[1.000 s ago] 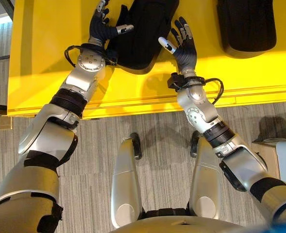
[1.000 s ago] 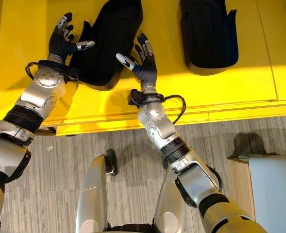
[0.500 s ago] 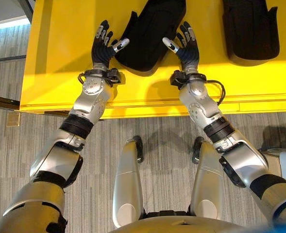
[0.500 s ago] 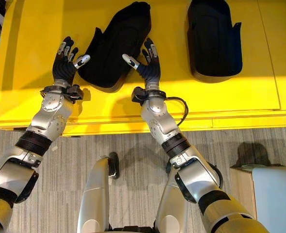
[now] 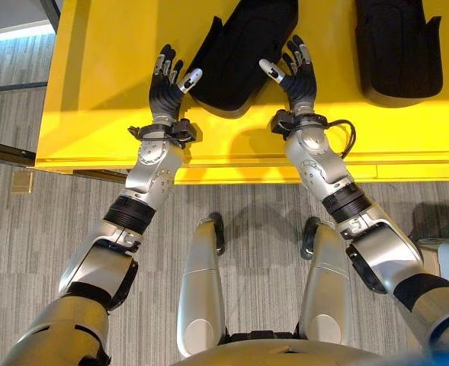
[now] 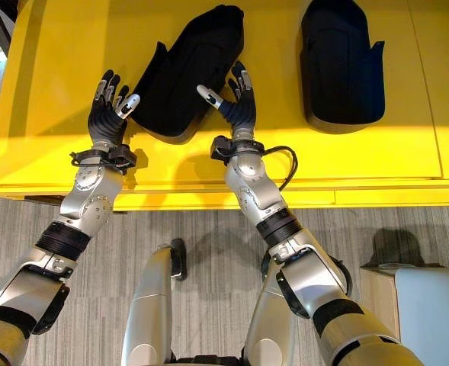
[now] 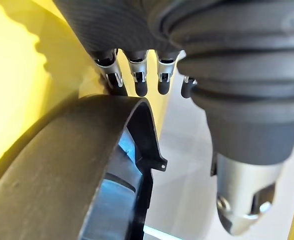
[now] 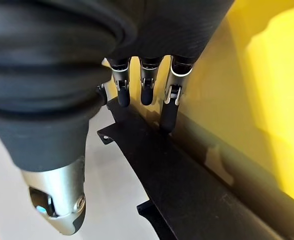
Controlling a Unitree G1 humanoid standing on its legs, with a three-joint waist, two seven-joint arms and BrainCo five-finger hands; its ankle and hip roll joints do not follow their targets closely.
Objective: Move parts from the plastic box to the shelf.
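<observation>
A long black moulded part (image 5: pixel 243 46) lies tilted on the yellow shelf (image 5: pixel 94 91). My left hand (image 5: pixel 165 85) is open beside the part's near left edge, its thumb tip close to the rim. Just right of that near end, my right hand (image 5: pixel 298 76) is open too, its thumb reaching toward the part. Neither hand holds anything. The left wrist view has the part's rounded rim (image 7: pixel 62 165) just past the straight fingers (image 7: pixel 139 82). In the right wrist view its dark edge (image 8: pixel 186 190) lies under the fingers (image 8: pixel 170 100). A second black part (image 5: pixel 398 49) rests further right.
The shelf's front lip (image 5: pixel 247 171) runs across below both wrists, with grey carpet floor (image 5: pixel 26 244) beneath. A pale box (image 6: pixel 436 309) on a wooden stand sits at the lower right. Bare yellow surface lies left of the left hand.
My left hand has drawn back from the side of the black part toward the shelf's near edge, staying open. The part stays on the shelf. The camera view has shifted.
</observation>
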